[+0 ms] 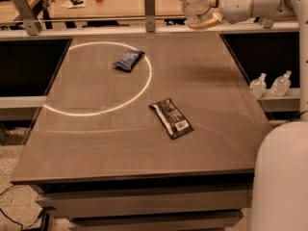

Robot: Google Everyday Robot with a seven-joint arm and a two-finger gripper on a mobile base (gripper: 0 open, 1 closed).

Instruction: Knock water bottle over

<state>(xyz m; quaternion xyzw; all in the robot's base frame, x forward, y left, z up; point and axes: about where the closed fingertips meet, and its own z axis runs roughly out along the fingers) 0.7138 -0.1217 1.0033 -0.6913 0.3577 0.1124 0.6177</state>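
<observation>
The water bottle (196, 5) is a clear plastic bottle held in the air above the table's far right edge, tilted so one end faces the camera; its cap and label do not show. My gripper (206, 6) sits at the end of the white arm (250, 1) that reaches in from the top right. Its beige fingers (208, 21) are shut around the bottle. The bottle does not touch the grey table (144, 153).
A blue snack bag (128, 59) lies on a white ring of light at the back left. A black snack bag (171, 118) lies mid-table. Two small pump bottles (258, 85) stand on a shelf at the right. A metal post (150, 8) stands behind the table. My white base (281, 177) fills the lower right.
</observation>
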